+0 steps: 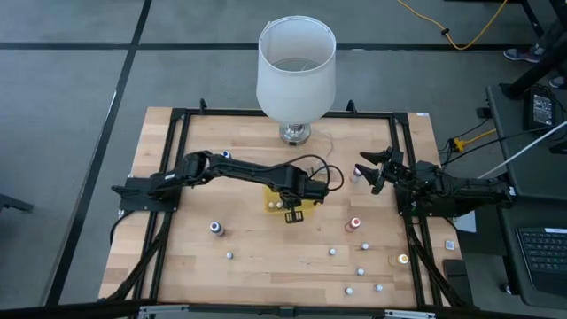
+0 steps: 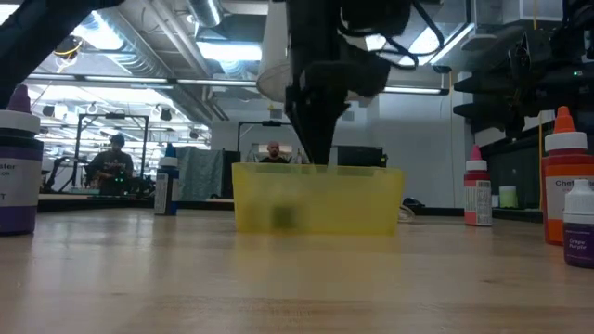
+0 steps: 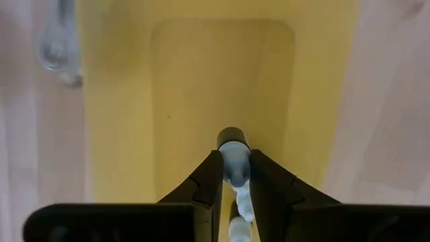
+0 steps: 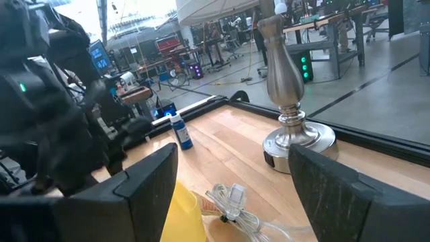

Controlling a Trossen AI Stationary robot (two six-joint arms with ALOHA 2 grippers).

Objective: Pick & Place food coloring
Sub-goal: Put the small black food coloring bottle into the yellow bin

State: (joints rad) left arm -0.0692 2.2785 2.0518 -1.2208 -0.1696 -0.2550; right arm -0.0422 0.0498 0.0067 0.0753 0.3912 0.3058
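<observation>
Now left gripper (image 3: pixel 235 176) pinches food coloring bottle (image 3: pixel 234 160) above yellow tray (image 3: pixel 121 134).

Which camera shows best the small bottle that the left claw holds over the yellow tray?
The left wrist view: the bottle sits pinched in the left claw above the tray. The high and low views show only the arm over the tray; the right wrist view shows no held bottle.

"Che…" on orange-capped bottle (image 2: pixel 566 181), label cut off.
</observation>
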